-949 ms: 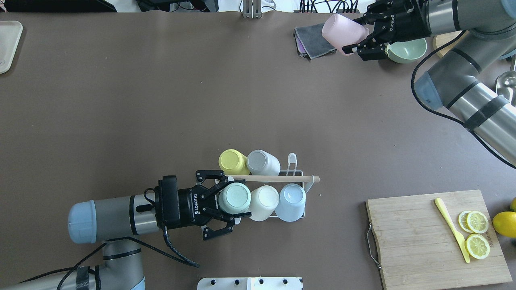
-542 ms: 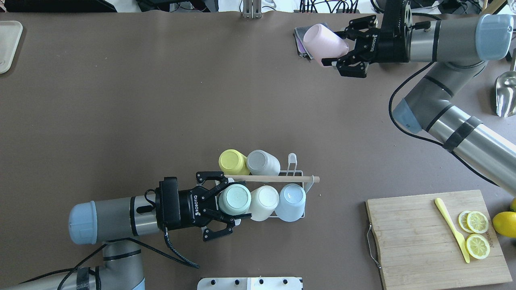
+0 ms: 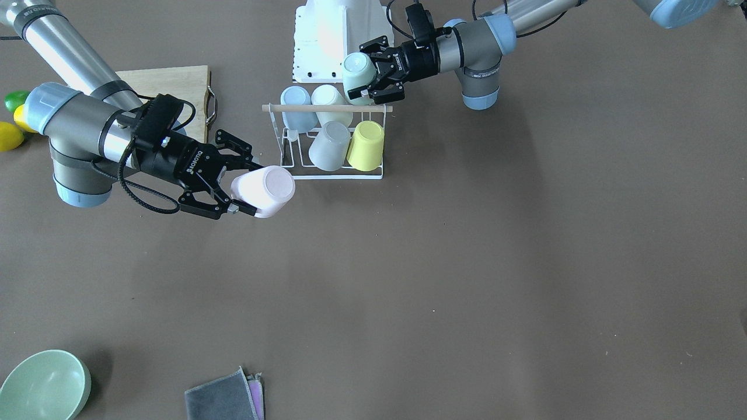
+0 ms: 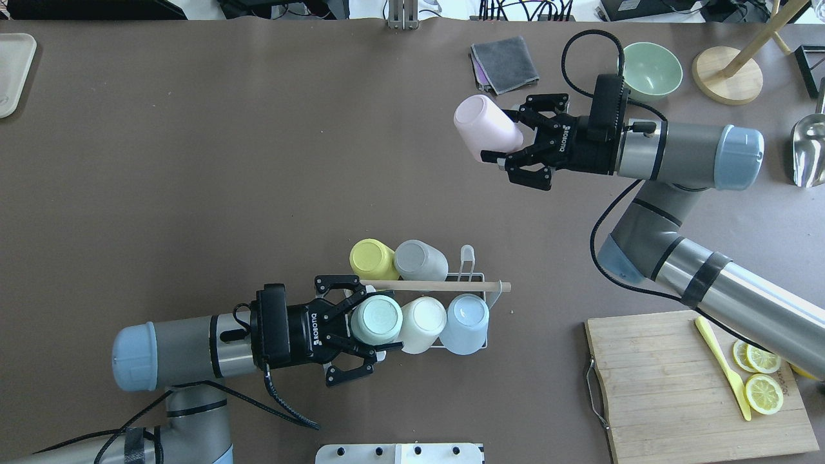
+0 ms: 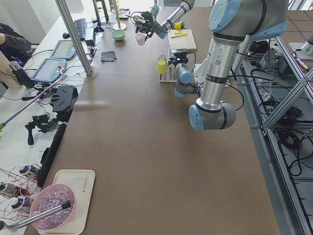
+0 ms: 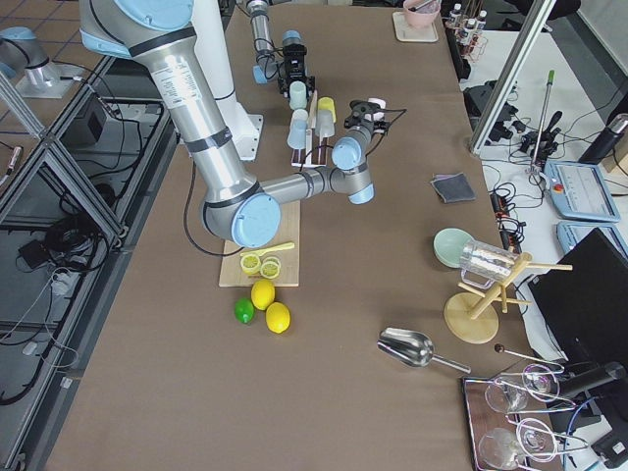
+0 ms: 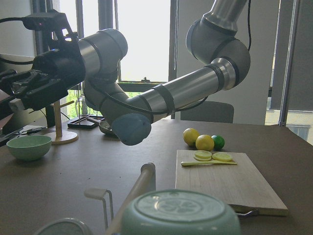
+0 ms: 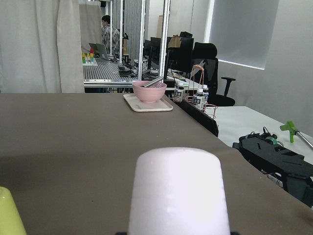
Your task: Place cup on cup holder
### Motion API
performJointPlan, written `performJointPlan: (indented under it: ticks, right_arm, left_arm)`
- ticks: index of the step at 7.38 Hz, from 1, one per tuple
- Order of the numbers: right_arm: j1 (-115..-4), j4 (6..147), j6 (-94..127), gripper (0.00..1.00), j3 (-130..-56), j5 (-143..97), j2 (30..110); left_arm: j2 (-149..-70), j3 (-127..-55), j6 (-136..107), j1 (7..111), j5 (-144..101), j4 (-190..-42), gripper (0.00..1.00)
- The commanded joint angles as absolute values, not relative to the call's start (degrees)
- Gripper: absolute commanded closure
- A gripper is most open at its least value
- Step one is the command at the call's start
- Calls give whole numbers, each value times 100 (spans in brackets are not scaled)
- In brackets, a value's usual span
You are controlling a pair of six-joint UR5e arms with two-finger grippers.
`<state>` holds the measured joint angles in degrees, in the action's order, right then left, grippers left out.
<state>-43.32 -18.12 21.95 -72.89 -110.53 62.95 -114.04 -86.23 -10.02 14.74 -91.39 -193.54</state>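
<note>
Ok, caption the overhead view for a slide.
Right pincer holds a pink cup aloft; left pincer surrounds a mint cup on the rack.

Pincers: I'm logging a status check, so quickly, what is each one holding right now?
Left pincer: closed on the mint-green cup at the cup holder.
Right pincer: closed on the pink cup.

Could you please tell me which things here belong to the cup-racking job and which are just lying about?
Job: pink cup in the right gripper; cup holder; mint cup in the left gripper.

Lying about: cutting board, lemon slices, yellow knife, green bowl, grey cloth, metal scoop.
</note>
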Motion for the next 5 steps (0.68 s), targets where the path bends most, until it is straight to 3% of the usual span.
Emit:
performJointPlan:
  ticks: [1, 5]
  right_arm:
    - [-4096, -2232, 2382, 58, -7295, -10811, 6451]
    - [-3614, -2408, 2330, 62, -7522, -10328, 6477]
  left_arm:
    - [-11443, -8464, -1011, 1468, -9141, -19616, 1]
    - [-11452, -8481, -1019, 1477, -9141, -19626, 1]
